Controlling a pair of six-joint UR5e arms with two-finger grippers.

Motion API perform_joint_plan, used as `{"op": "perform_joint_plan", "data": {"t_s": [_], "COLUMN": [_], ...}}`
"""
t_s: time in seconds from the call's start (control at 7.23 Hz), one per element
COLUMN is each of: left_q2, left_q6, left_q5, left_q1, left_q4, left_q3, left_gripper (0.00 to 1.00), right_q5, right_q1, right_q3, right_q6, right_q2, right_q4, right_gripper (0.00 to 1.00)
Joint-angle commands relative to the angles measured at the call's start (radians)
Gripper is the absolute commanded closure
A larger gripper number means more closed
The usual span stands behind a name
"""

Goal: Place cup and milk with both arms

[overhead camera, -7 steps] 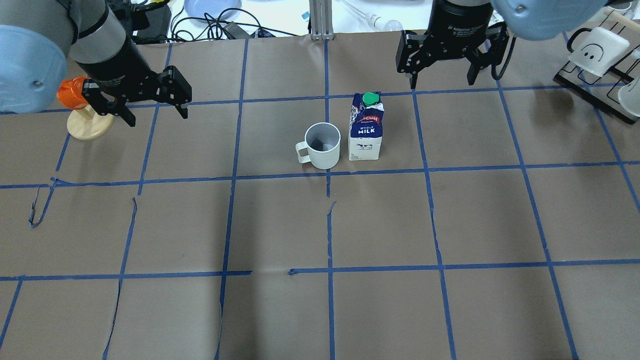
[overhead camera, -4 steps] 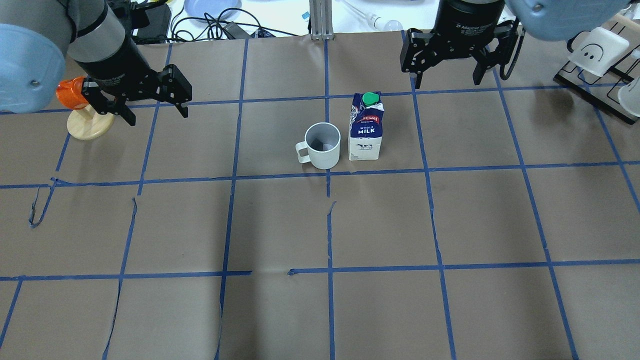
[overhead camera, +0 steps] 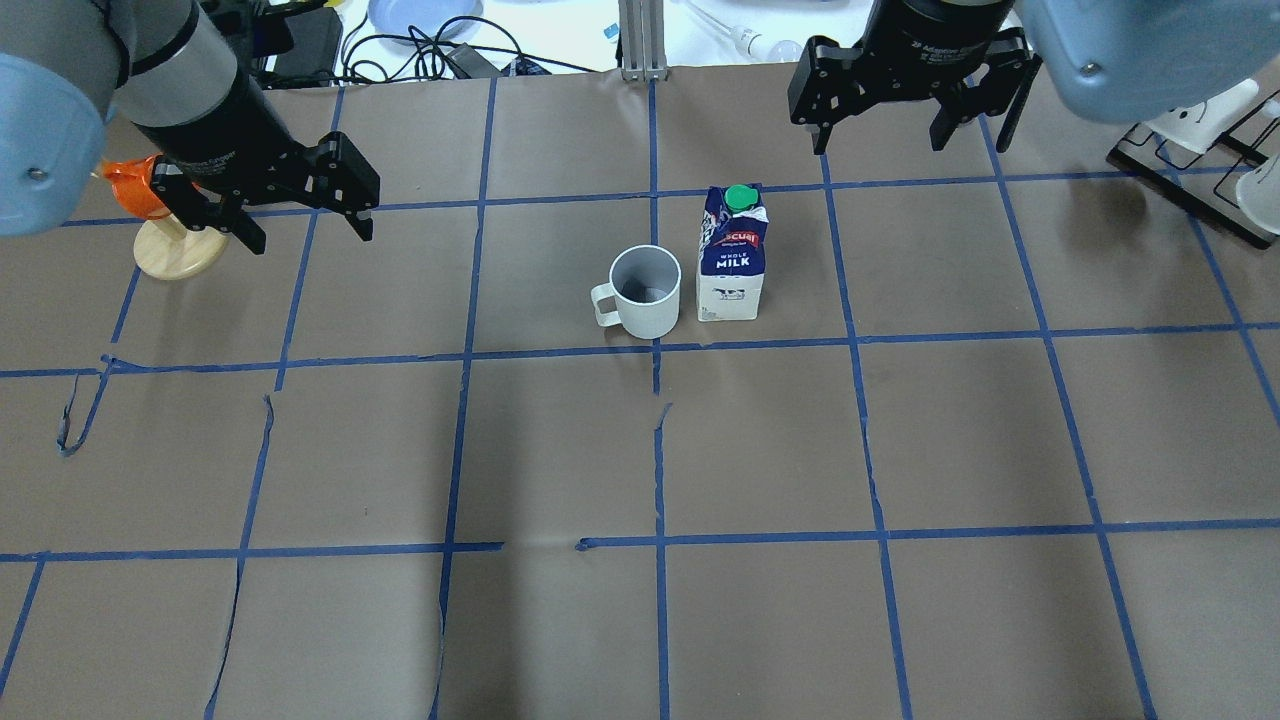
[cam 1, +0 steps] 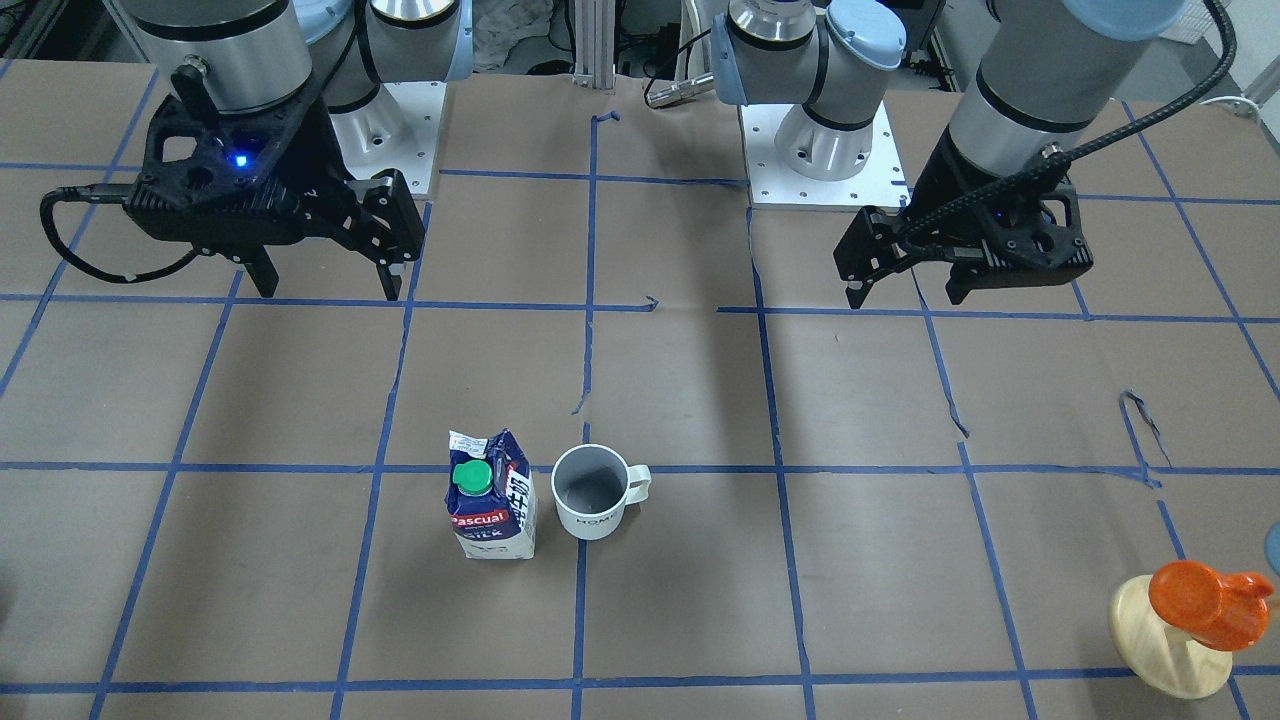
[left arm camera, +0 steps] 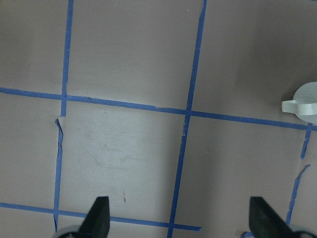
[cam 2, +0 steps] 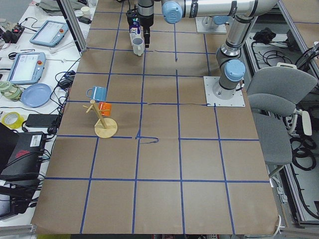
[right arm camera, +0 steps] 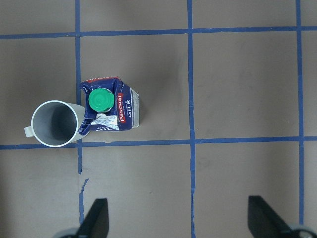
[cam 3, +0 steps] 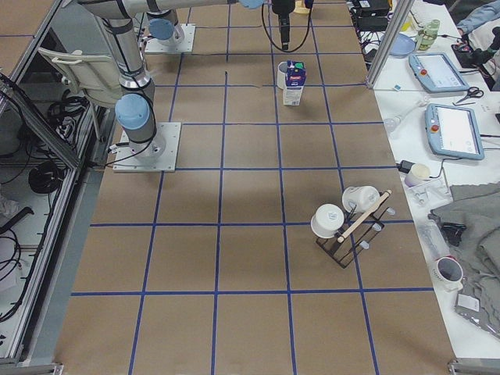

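The white cup (overhead camera: 645,290) and the blue and white milk carton (overhead camera: 732,255) stand upright side by side at the table's middle, cup on the robot's left, handle pointing left. Both also show in the front-facing view, cup (cam 1: 590,492) and milk (cam 1: 490,497). My left gripper (overhead camera: 312,238) is open and empty, far to the cup's left, above the table; only the cup's edge (left arm camera: 304,99) shows in its wrist view. My right gripper (overhead camera: 880,147) is open and empty, above and beyond the milk; its wrist view looks down on the milk (right arm camera: 110,109) and the cup (right arm camera: 54,124).
An orange cup on a wooden stand (overhead camera: 175,250) is right behind my left gripper. A black mug rack (overhead camera: 1190,165) with white mugs stands at the far right. Cables and a blue plate (overhead camera: 425,15) lie beyond the far edge.
My right gripper has moved slightly up, away from the milk. My left gripper has risen slightly. Cup and milk have not moved.
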Motion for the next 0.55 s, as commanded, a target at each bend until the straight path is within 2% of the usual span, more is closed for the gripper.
{"op": "perform_joint_plan", "data": {"t_s": [0.0,0.41], "left_q2": [0.002,0.000], "left_q6": [0.016,0.016], "left_q5": [-0.003,-0.003], "left_q1": [-0.001,-0.001], "left_q4": [0.000,0.000], "left_q3": [0.001,-0.006], "left_gripper": [0.00,0.00], "right_q5": [-0.008,-0.008], "right_q1": [-0.003,-0.003], "right_q3": [-0.009,-0.004], "right_q6": [0.015,0.015], "right_q2": [0.001,0.000], "right_q4": [-0.002,0.000], "right_gripper": [0.00,0.00]}}
